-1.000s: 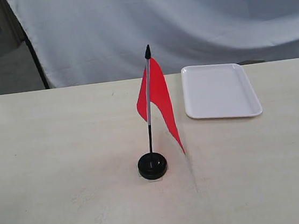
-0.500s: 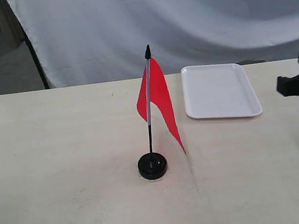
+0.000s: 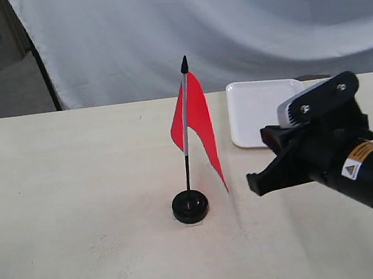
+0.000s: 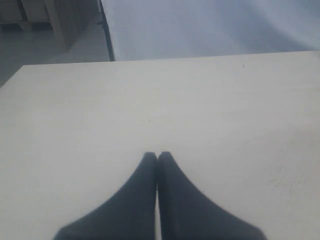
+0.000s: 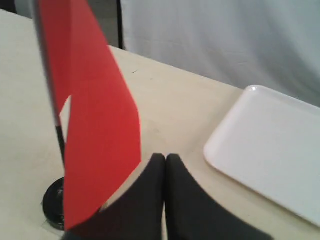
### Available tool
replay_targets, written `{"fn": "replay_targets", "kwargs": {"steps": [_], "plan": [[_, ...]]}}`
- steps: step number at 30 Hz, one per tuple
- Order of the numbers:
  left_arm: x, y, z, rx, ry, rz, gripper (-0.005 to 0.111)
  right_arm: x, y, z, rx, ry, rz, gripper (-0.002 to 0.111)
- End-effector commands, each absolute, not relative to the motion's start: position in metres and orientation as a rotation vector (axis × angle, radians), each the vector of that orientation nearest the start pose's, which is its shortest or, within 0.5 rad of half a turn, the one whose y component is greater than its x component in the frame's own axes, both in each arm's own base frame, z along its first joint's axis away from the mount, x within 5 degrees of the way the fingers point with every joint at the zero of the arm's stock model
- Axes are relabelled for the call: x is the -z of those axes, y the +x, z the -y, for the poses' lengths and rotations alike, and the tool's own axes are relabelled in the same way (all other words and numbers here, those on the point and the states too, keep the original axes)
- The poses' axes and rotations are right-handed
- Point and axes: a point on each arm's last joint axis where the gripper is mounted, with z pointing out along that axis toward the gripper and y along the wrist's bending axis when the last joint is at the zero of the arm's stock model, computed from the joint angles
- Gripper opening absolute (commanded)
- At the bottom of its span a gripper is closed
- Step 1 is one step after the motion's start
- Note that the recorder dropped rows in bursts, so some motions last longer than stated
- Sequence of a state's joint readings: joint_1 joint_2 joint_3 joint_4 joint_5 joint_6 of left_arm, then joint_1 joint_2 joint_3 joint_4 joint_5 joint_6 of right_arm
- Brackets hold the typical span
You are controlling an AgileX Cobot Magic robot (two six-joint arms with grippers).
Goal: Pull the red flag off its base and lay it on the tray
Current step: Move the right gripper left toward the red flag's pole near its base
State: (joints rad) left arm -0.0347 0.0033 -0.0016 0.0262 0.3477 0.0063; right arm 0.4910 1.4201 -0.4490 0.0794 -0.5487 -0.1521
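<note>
Exterior view: your right claw [image 3: 257,184], tips pressed together, has just swung in near the flag [image 3: 198,121], which stands upright in its base [image 3: 190,206]; part it before you grasp

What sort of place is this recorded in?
Probably a robotics lab bench: a pale table, a white cloth backdrop, and staged props only, a red flag in its base and a tray.
</note>
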Motion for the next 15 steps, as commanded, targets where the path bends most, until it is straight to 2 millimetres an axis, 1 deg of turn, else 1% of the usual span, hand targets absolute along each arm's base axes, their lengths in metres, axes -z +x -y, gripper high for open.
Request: {"fn": "replay_targets", "kwargs": {"steps": [1,2,6,7,8,10,15], "plan": [[-0.182,0.053,0.001,-0.005,0.048,-1.826,0.0,-0.184,0.229,-0.138,-0.276,-0.586,-1.819,0.019],[-0.182,0.053,0.001,-0.005,0.048,-1.826,0.0,-0.181,0.229,-0.141,-0.284,-0.593,-1.819,0.027],[-0.182,0.053,0.001,-0.005,0.048,-1.826,0.0,-0.167,0.229,-0.151,-0.314,-0.604,-1.832,0.076],[-0.182,0.053,0.001,-0.005,0.048,-1.826,0.0,-0.163,0.23,-0.152,-0.315,-0.603,-1.827,0.086],[-0.182,0.053,0.001,-0.005,0.048,-1.826,0.0,-0.16,0.231,-0.152,-0.315,-0.601,-1.826,0.093],[-0.182,0.053,0.001,-0.005,0.048,-1.826,0.0,-0.153,0.234,-0.154,-0.332,-0.572,-1.818,0.101],[-0.182,0.053,0.001,-0.005,0.048,-1.826,0.0,-0.14,0.238,-0.157,-0.42,-0.46,-1.828,0.102]]}}
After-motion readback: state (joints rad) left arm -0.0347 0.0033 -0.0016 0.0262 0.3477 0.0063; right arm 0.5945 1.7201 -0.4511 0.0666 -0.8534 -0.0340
